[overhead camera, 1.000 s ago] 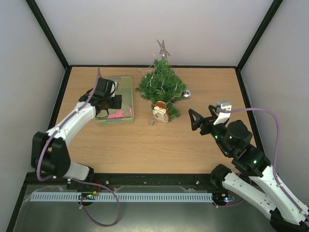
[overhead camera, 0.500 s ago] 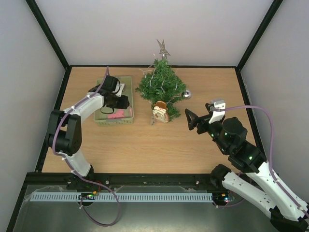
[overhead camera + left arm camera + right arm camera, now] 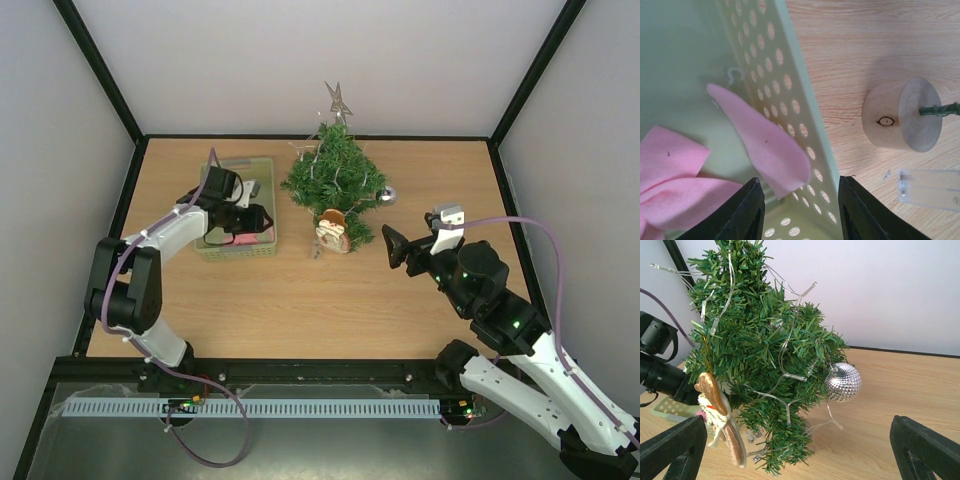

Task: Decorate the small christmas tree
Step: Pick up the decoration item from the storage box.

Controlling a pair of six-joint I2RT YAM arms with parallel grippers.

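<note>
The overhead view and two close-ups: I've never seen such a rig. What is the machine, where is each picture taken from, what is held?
Two robot arms are bolted at the near edge of a wooden table. The wide picture looks down from above and behind them; each close-up comes from a wrist camera. On the table stand the small christmas tree, bearing a star, a silver ball and a hanging figure, and a pale green basket with pink felt pieces. The left claw is at the basket's edge, open astride one felt tip and the basket wall, gripping nothing. The right claw hangs open and empty, facing the tree.
</note>
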